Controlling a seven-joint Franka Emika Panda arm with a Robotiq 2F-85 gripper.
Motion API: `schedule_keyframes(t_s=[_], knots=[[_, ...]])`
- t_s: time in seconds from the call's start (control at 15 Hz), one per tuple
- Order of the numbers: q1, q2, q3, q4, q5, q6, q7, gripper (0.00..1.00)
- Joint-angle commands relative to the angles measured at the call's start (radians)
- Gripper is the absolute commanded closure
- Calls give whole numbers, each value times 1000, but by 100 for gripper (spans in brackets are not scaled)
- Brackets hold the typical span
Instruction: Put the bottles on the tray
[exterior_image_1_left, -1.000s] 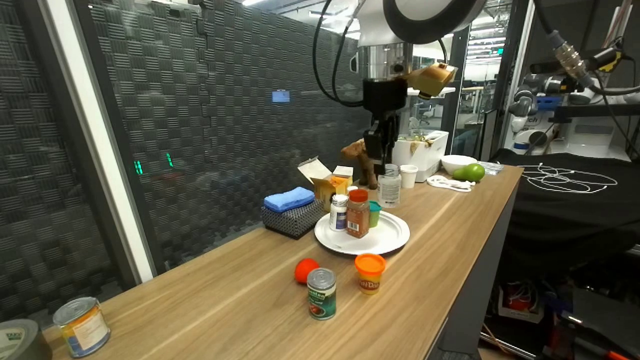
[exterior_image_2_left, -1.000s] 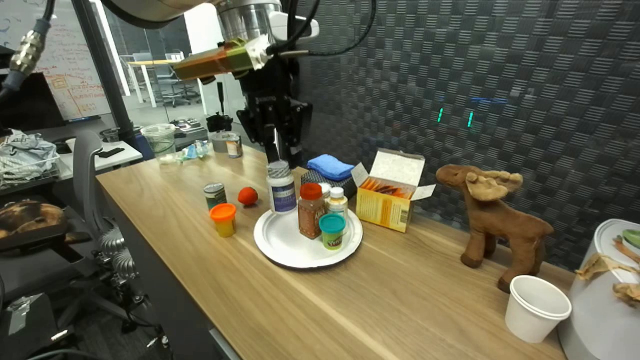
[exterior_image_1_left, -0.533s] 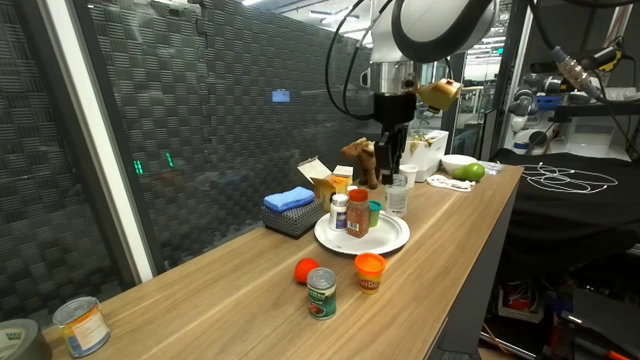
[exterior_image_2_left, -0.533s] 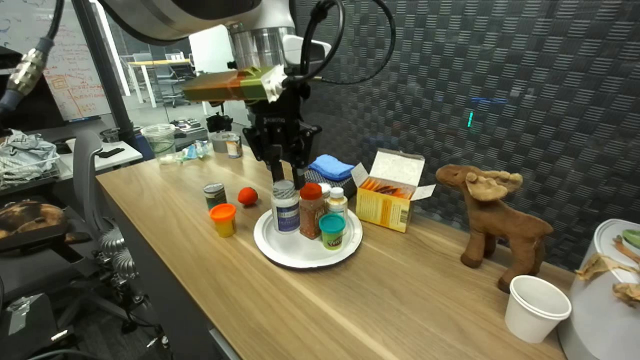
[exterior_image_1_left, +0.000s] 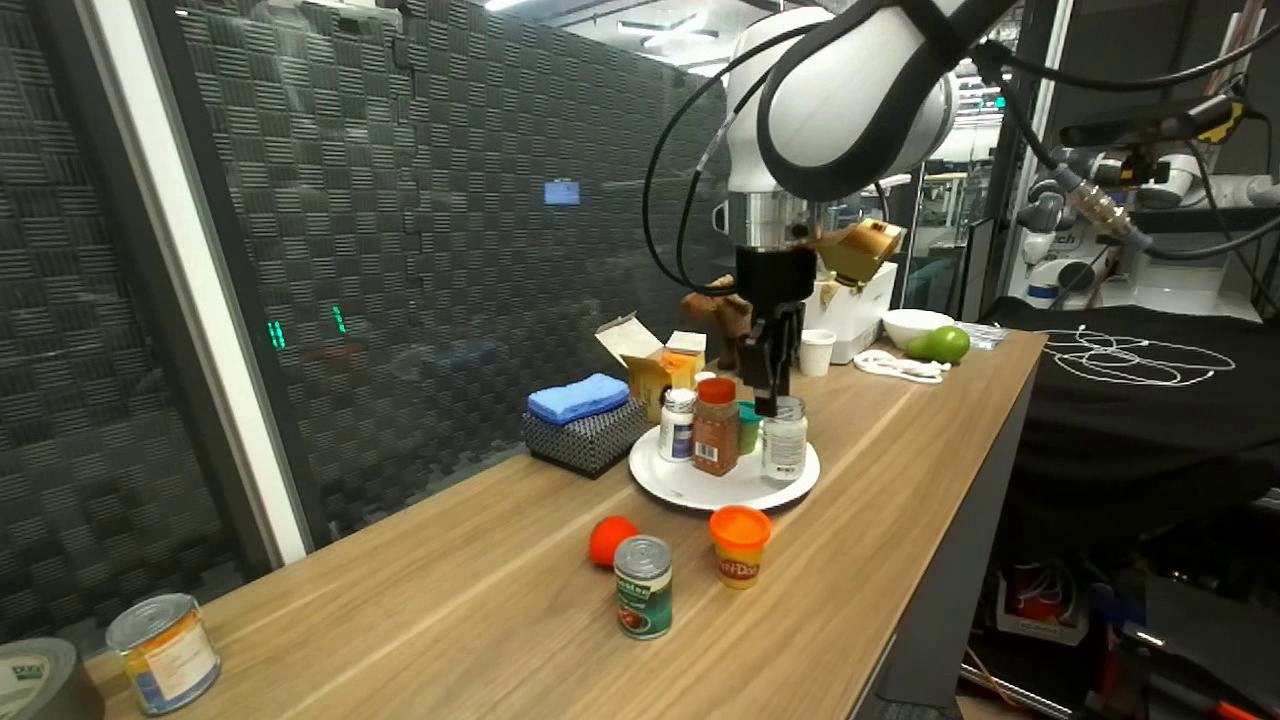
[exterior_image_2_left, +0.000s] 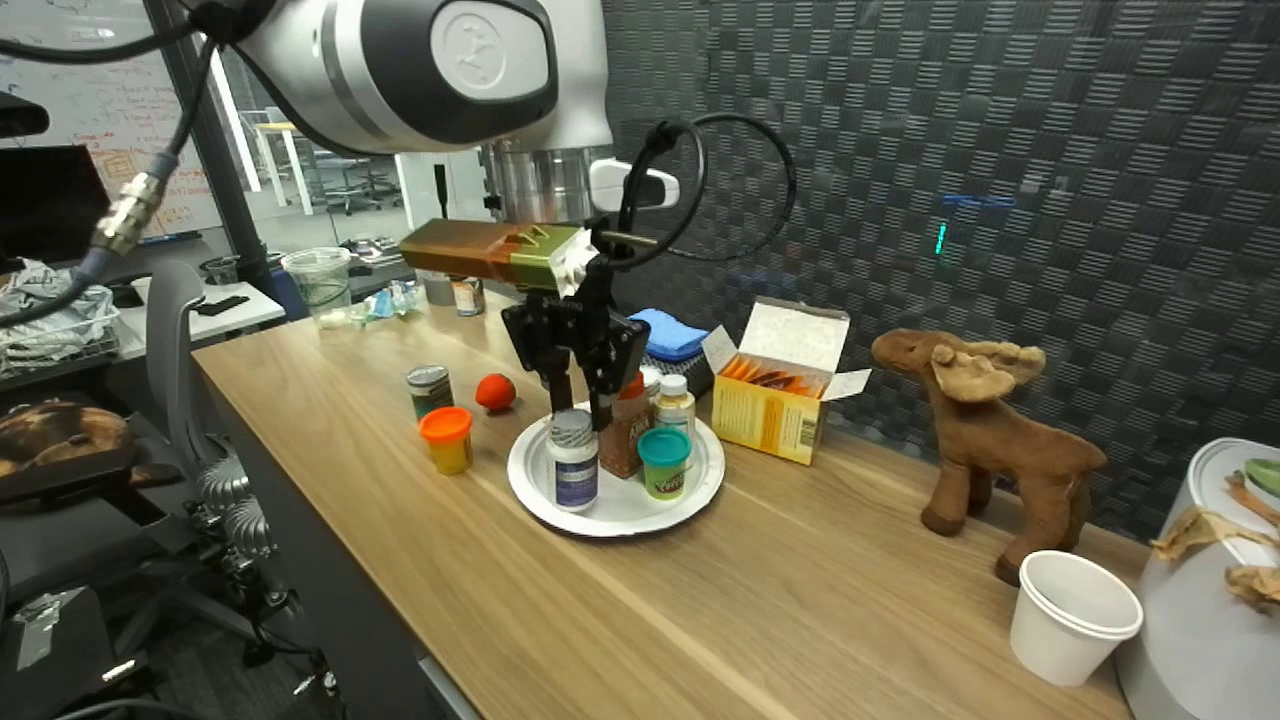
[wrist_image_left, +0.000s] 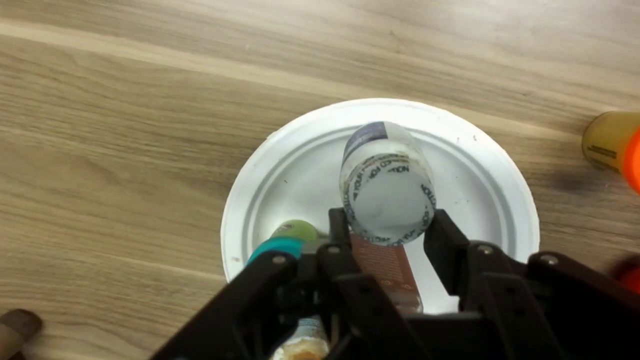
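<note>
The tabletop (exterior_image_2_left: 800, 600) carried a round white tray (wrist_image_left: 475, 185); over it hung the end effector (exterior_image_2_left: 580, 412), jaws clamped; a red-lidded jar (exterior_image_1_left: 716, 440) stood on the tray; the gripped white bottle (exterior_image_2_left: 576, 475) was upright on or just above the tray, unclear which; a smaller white bottle (exterior_image_1_left: 677, 430) stood beside the jar.

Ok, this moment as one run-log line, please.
claw: closed on white bottle | pose: upright over tray, contact unclear | on tray: red-lidded jar, teal-lidded tub, another white bottle | release: not yet
</note>
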Motion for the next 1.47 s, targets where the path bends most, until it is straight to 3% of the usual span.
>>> schedule_keyframes(t_s=[0.0, 0.6, 1.4], knots=[[-17, 49, -1, 59, 34, 17, -23, 82], [-58, 83, -12, 146, 52, 21, -24, 82], [-59, 104, -7, 121, 47, 9, -45, 82]])
